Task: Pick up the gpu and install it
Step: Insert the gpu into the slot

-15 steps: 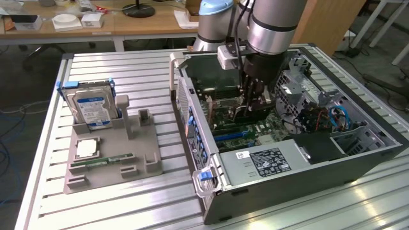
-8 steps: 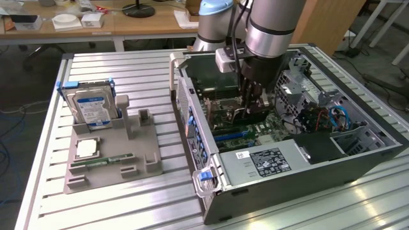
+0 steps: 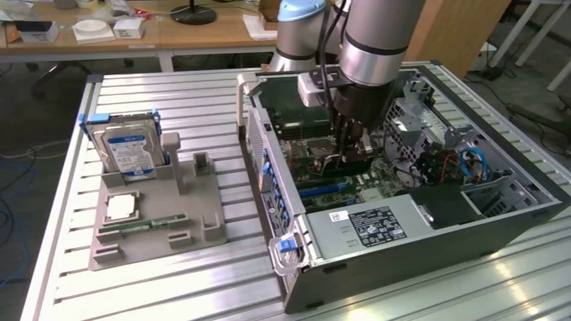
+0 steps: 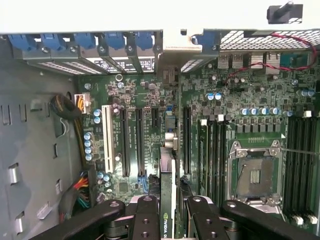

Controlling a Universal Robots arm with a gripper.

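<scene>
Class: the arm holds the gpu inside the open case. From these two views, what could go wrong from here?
1. The gpu, held edge-on in the end effector, hangs over several close, parallel slots. A slight offset might press it onto the board or into the wrong slot.
2. The exposed CPU socket lies close by, so a sideways drift might strike it.

Site: was a robotics lab or workshop | Bench: slatted aluminium table [image 3: 178, 100] | Equipment: industrial robot arm [image 3: 379, 40] stood over it | Stock: opened computer tower [image 3: 428, 227] with bare motherboard [image 4: 240, 125] showing, grey parts fixture [image 3: 156, 221] alongside | Background: wooden desks [image 3: 214, 37] carried small white boxes [image 3: 93, 30]; loose cables [image 3: 522, 100] trailed across the floor
</scene>
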